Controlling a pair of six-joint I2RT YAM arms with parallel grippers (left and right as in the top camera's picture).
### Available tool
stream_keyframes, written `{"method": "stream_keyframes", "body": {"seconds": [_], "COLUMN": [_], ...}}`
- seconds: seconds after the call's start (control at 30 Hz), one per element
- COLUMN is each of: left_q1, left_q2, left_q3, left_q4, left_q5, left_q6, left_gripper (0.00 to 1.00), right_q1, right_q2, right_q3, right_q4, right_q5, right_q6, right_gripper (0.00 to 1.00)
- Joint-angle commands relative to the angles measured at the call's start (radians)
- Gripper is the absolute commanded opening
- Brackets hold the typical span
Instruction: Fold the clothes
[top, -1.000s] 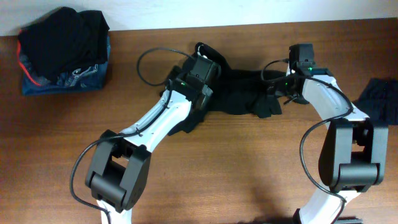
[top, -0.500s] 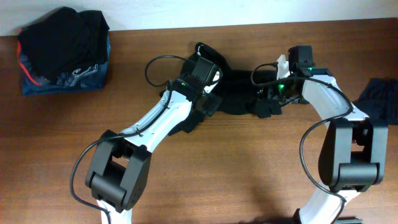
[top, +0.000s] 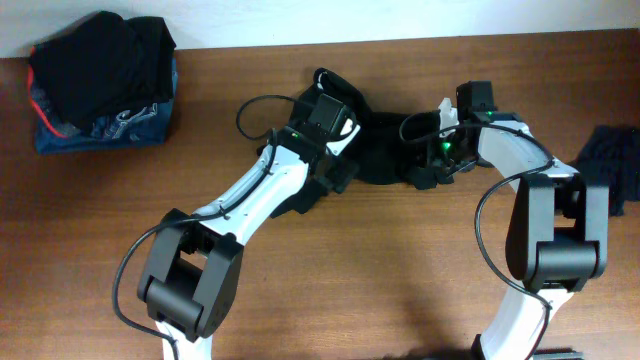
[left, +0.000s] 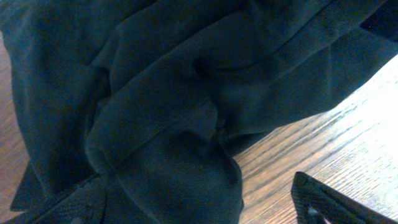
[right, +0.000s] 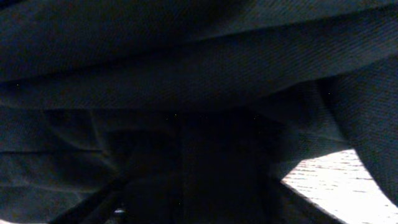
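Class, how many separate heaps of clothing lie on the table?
3: a stack at the far-left corner, a black shirt in the middle, a dark cloth at the right edge. The stack may hide more.

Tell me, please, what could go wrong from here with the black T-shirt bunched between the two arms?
1. The T-shirt lies crumpled in overlapping folds. The left fingers, standing wide beside a thick bunch, may pinch several layers instead of one edge, so the fold could come out crooked.
2. Dark cloth fills nearly the whole right wrist view, so the right arm may close on the wrong spot or drag the shirt sideways.
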Motion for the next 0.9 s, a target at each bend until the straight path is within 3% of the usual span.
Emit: {"method": "stream_keyframes", "body": {"seconds": [0.0,0.17,0.33,0.5,0.87], "left_q1": [-0.002,-0.003,-0.002,-0.002,-0.002], "left_q2": [-0.01,-0.01,-0.01,0.031,0.057], "left_q3": [0.0,0.0,0.0,0.0,0.0], "left_q4": [-0.024,-0.054,-0.054,-0.052,-0.003], "left_q5": [0.036,0.214,0.214,0.06,-0.059], "left_q6": [-0.008,-0.008,-0.007,-0.003,-0.087], "left_gripper": [0.81,0.8,0.8,0.8,0.79], "right_q1": [-0.002,-0.002,-0.002,-0.002,-0.002], "right_q2": [0.007,0.007,0.007,0.007,0.007], "right_q3": [0.017,0.017,0.017,0.017,0.017], "right_q4": [-0.001,-0.004,-0.004,-0.005,-0.015], "right_q5": [0.009,0.009,0.009,0.009,0.009], "right_q6": [-0.007,-0.006,-0.006,-0.006,-0.006], "right_gripper": [0.61,0.61,0.61,0.61,0.61]}}
